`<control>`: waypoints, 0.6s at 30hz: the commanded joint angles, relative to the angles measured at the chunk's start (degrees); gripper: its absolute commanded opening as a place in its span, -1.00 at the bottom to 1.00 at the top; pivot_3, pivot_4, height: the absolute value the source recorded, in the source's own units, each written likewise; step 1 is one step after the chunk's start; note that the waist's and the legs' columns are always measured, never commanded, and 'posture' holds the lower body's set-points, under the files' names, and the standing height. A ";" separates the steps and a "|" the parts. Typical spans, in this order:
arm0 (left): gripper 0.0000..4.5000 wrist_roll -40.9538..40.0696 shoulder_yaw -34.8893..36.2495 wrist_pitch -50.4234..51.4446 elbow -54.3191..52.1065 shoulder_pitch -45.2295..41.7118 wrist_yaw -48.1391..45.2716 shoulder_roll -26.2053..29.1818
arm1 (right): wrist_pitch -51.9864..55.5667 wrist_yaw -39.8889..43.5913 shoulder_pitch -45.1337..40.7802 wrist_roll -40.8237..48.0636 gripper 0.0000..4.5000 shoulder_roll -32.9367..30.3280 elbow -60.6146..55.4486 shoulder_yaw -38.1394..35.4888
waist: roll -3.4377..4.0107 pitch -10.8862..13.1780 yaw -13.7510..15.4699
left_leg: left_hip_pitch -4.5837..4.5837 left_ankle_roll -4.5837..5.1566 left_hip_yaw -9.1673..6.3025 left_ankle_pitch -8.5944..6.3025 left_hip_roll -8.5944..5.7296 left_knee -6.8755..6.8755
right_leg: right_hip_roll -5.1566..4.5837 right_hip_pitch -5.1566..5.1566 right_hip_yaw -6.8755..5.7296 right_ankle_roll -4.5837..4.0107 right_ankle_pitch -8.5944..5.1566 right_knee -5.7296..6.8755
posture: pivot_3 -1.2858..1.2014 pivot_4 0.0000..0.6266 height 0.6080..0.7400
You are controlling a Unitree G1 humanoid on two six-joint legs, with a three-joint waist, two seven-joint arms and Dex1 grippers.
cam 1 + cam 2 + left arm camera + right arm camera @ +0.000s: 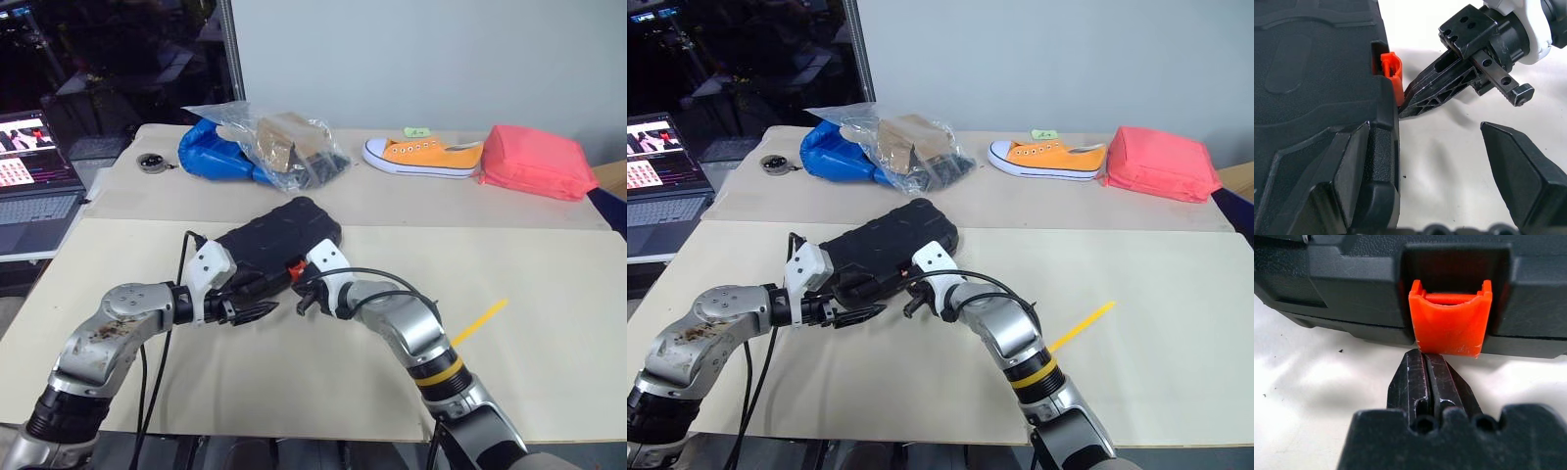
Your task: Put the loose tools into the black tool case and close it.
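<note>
Beige table (549, 372) holds my closed case (279, 235) at centre. My right gripper (1426, 363), fingers pressed together, touches the orange latch (1449, 323); my left gripper (1440, 161) stands open, straddling the case's front edge.
</note>
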 commanded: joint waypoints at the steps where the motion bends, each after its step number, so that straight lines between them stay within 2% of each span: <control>1: 0.72 1.52 -1.23 0.56 1.79 1.68 0.42 -0.27 | -0.21 4.55 0.76 2.96 -0.97 -3.58 -9.01 -2.60 | 0.00 0.00 0.06 | 0.00 0.00 0.00 0.00 0.00 0.00 | -0.01 0.01 0.00 0.00 0.00 -0.02 | 0.03 -0.52 1.00; 5: 0.72 1.72 -1.22 0.03 2.13 1.92 0.52 -0.48 | -0.73 8.99 3.08 6.58 -0.97 -7.21 -12.53 -4.58 | 0.00 -0.01 0.10 | -0.01 0.00 0.00 0.00 0.00 -0.01 | -0.01 0.02 -0.02 0.01 -0.01 -0.04 | 0.03 -0.52 1.00; 12: 0.72 1.84 -1.29 -0.32 2.61 1.83 0.60 -0.60 | -12.99 5.07 2.80 5.10 -0.97 -0.89 -5.79 -8.62 | 0.00 -0.01 -0.02 | 0.12 0.00 -0.04 0.00 0.00 0.00 | 0.06 0.08 0.02 0.03 -0.02 0.01 | 0.03 -0.52 1.00; 18: 0.72 1.88 -0.93 -0.25 2.64 1.92 0.54 -0.25 | -18.91 2.66 3.12 1.02 -0.97 1.70 0.46 -6.46 | 0.00 -0.02 0.06 | 0.05 0.00 -0.03 0.00 -0.01 0.00 | 0.02 0.06 0.02 -0.02 0.01 -0.03 | 0.03 -0.52 1.00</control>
